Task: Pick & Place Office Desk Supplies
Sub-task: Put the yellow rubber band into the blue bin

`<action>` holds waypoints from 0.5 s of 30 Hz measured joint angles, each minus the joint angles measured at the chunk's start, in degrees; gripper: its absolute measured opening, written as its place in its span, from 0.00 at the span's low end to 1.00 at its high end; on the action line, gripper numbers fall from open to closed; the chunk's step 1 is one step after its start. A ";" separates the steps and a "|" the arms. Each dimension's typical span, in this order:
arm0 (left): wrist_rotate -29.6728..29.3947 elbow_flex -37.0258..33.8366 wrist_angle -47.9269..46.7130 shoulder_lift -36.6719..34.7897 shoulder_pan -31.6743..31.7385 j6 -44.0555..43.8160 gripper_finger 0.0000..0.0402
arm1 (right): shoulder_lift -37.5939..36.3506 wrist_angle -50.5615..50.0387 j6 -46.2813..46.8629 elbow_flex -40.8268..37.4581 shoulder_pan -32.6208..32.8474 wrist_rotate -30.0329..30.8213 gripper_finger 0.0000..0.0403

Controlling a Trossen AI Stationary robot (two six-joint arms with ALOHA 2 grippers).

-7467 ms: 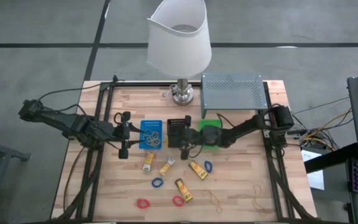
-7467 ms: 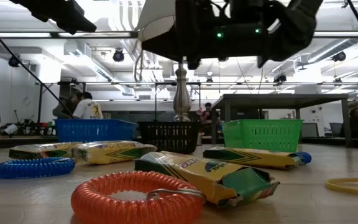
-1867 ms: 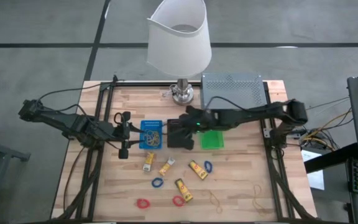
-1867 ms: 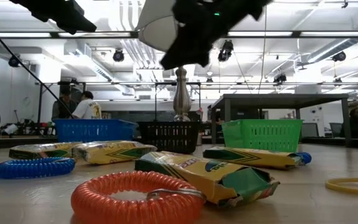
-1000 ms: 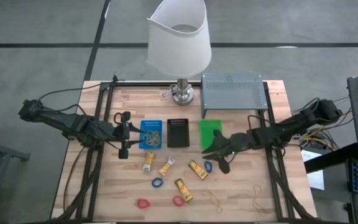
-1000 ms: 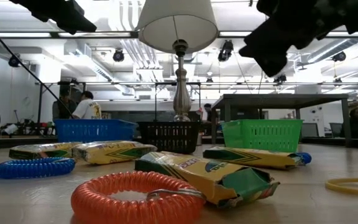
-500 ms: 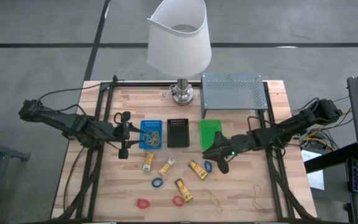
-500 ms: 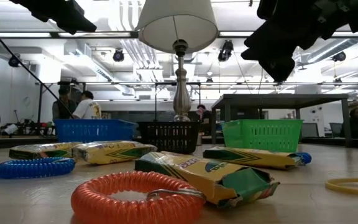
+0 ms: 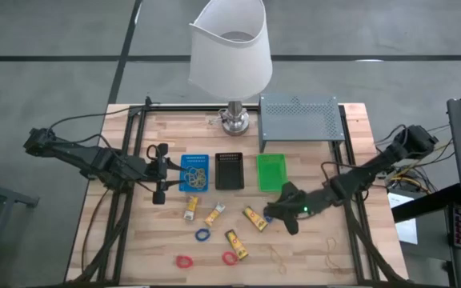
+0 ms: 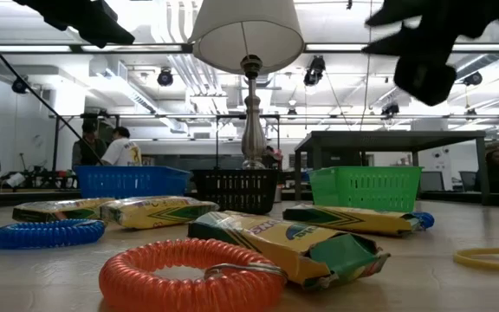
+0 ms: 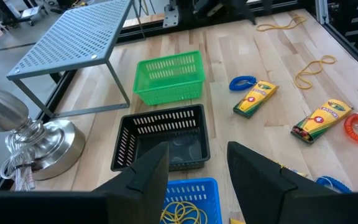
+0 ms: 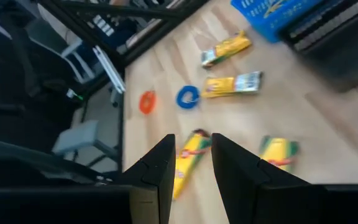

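While the left hand (image 9: 160, 171) waits released by the blue tray (image 9: 194, 172), the right hand (image 9: 274, 214) hovers parted, empty, over a blue ring (image 9: 267, 214); packets (image 9: 254, 218) lie mid-counter (image 9: 310, 256).

Rubber bands (image 9: 196, 178) in left tray (image 9: 184, 162), packets (image 9: 214, 214) in front

Two slim black jointed arms, left arm (image 9: 86, 158) and right arm (image 9: 358, 178), each trail thin black cables and end in a pair of flat dark fingers (image 11: 151, 171), with a small green light glowing near the right wrist
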 joint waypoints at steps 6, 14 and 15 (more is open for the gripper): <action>-0.02 0.00 0.02 -0.02 0.01 0.01 0.42 | 8.95 -2.08 4.87 8.25 6.30 5.23 0.25; -0.02 0.00 0.04 -0.02 0.02 0.01 0.42 | 22.44 -28.05 28.53 27.00 9.45 4.95 0.25; -0.01 0.00 0.01 -0.02 0.01 0.00 0.42 | 23.65 -32.33 32.07 29.76 9.77 4.90 0.25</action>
